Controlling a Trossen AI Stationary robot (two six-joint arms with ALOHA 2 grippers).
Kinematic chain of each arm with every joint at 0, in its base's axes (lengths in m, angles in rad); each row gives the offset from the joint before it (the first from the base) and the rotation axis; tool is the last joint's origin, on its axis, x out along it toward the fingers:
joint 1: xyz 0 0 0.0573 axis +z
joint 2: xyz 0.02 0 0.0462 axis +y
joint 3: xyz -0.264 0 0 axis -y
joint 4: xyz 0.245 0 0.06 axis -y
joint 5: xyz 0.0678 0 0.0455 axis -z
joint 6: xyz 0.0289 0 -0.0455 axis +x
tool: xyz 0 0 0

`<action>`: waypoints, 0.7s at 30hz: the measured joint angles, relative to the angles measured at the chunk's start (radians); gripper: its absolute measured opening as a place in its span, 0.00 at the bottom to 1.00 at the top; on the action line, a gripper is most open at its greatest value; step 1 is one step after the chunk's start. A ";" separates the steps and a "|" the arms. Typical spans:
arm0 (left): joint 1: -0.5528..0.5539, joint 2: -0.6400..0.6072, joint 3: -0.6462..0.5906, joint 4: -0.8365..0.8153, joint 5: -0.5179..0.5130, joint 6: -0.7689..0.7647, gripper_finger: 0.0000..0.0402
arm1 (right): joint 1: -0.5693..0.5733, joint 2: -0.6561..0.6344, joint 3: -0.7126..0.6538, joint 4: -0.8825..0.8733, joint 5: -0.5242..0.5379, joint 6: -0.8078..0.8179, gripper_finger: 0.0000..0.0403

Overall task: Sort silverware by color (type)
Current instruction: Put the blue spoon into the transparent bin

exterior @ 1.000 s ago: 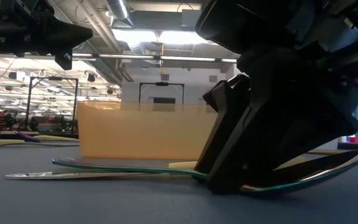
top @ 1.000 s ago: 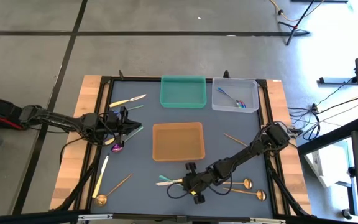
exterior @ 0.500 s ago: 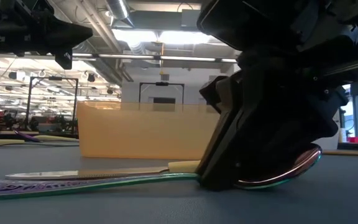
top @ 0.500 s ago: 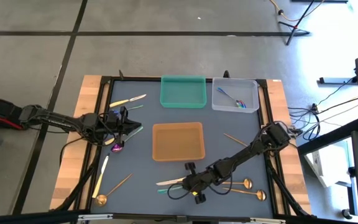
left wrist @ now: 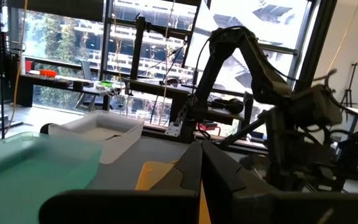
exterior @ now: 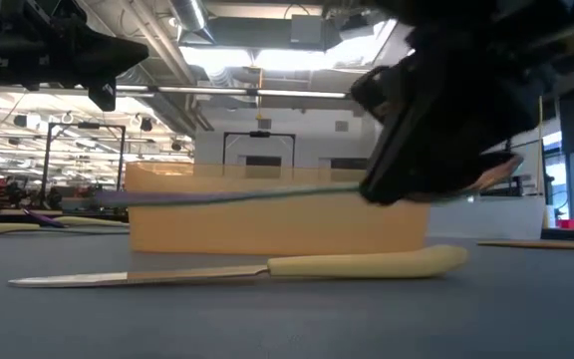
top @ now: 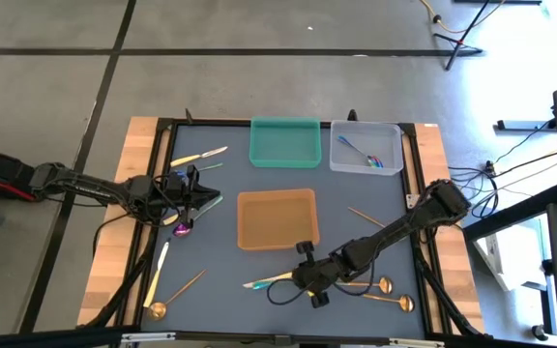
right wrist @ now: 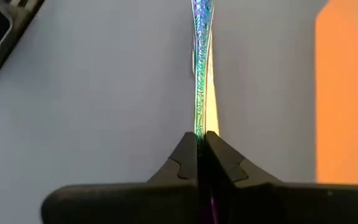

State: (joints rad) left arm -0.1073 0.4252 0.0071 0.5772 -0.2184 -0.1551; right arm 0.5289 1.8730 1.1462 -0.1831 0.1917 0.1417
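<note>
The iridescent purple-teal piece (right wrist: 199,68) was clamped between the fingers (right wrist: 180,163) of the right end effector (top: 305,280), sticking straight out fwd from the tips; which kind of utensil it was couldn't be told. In the low view it (exterior: 237,197) hung level, clear of the desk (top: 220,295), w/ the orange tray (exterior: 267,214) behind it. Directly under it lay a cream-handled knife (exterior: 237,269), flat on the desk, not touched. From above, the held piece (top: 259,284) pointed toward the desk's left side, just in front of the orange tray (top: 276,219) at the near edge. Two gold spoons (top: 383,284) lay just beside the right arm, on its right. More iridescent pieces (top: 367,155) sat in the clear tray (top: 366,147) at the far right; the green tray (top: 284,142) stood next to it. The left end effector (top: 206,199) was clenched w/ nothing in it, hanging over the desk's left part, well apart from the right one; a purple piece (top: 182,228) lay near it. Cream and gold pieces (top: 199,156) were scattered along the left side.
</note>
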 joint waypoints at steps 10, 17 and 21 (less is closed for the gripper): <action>0.000 0.000 0.000 0.000 -0.001 0.000 0.00 | -0.006 -0.301 -0.228 0.032 0.071 0.007 0.01; 0.000 0.000 0.000 0.000 -0.006 0.000 0.00 | -0.057 -0.604 -0.437 0.032 0.209 0.010 0.01; 0.000 0.000 0.000 0.000 -0.007 0.000 0.00 | -0.156 -0.782 -0.562 0.027 0.214 0.010 0.01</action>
State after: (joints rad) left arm -0.1070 0.4252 0.0072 0.5773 -0.2253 -0.1548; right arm 0.3725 1.0906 0.5837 -0.1565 0.4053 0.1516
